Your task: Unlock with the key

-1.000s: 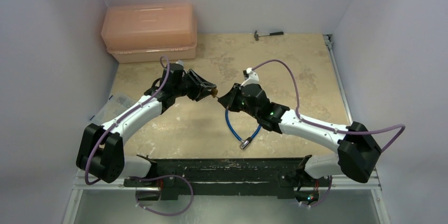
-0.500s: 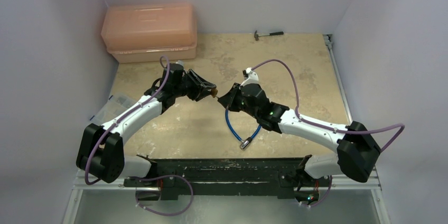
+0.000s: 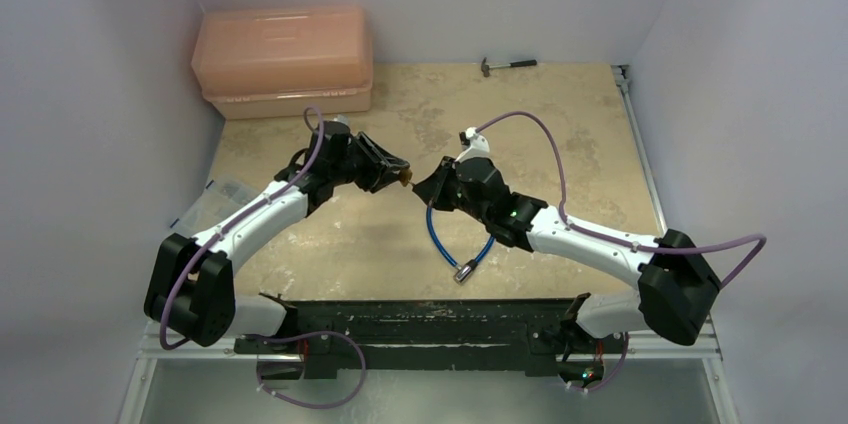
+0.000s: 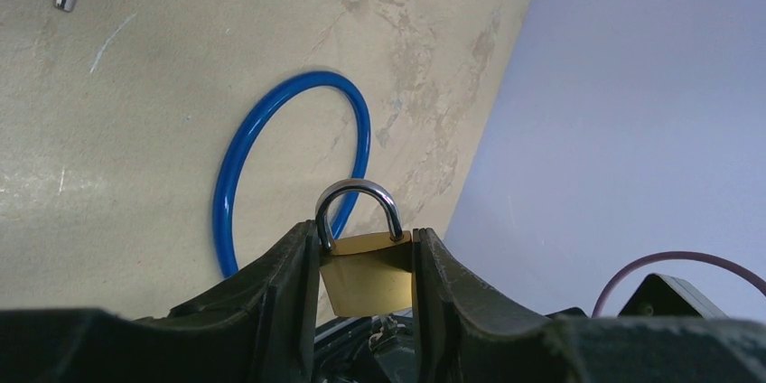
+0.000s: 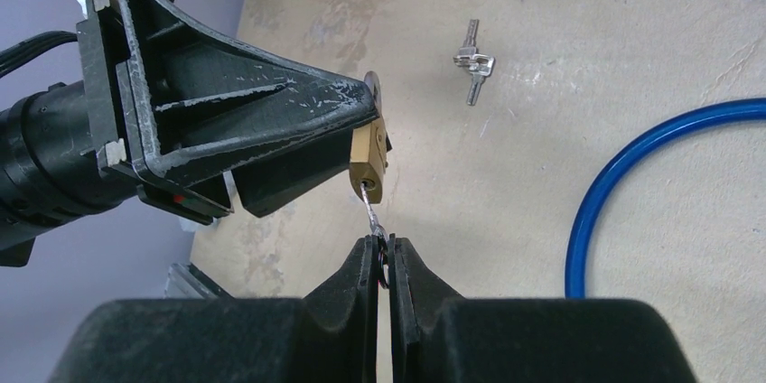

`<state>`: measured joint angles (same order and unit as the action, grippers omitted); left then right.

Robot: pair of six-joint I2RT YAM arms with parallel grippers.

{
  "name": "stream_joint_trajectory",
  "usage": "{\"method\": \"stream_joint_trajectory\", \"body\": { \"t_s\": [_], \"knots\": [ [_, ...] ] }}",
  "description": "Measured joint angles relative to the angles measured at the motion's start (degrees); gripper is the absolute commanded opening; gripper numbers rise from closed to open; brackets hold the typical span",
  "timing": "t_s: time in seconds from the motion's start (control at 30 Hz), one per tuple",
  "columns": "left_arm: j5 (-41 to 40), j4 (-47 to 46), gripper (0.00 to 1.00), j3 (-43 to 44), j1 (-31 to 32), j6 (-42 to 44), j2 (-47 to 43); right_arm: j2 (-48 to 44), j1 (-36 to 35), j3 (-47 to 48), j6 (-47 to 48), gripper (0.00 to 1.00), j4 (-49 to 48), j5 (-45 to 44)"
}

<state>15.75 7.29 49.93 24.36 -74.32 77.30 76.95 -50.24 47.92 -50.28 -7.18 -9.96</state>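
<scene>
The left gripper (image 4: 365, 237) is clamped on a small brass padlock (image 4: 368, 273), one finger pressed against each side of the body. It holds the padlock up off the table (image 3: 560, 134). The silver shackle (image 4: 357, 202) sticks out past the fingertips, and both of its legs sit down in the body.

The right gripper (image 5: 385, 246) faces the left one near the middle of the table, their tips almost meeting. Its jaws are pinched nearly together on the key (image 5: 372, 213), a thin silvery blade. The key reaches from the right fingertips up to the bottom of the padlock, where its tip meets the keyhole. How far it has gone in cannot be told.

A blue cable (image 3: 440, 239) lies in a loop on the table below the two grippers, with its silver end (image 3: 463, 271) toward the near edge. A second key (image 5: 473, 62) lies flat on the table, apart from both grippers. A pink box (image 3: 283, 59) stands in the far left corner, and a small hammer (image 3: 508, 64) lies by the back wall.
</scene>
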Motion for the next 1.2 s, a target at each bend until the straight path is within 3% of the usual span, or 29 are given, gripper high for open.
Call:
{"method": "stream_joint_trajectory", "body": {
  "t_s": [1.2],
  "knots": [
    [-3.8, 2.0, 0.0, 1.0, 2.4, -0.1, 1.6, -2.7, 0.0, -1.7, -0.1, 0.0, 3.5, -0.1]
  ]
}}
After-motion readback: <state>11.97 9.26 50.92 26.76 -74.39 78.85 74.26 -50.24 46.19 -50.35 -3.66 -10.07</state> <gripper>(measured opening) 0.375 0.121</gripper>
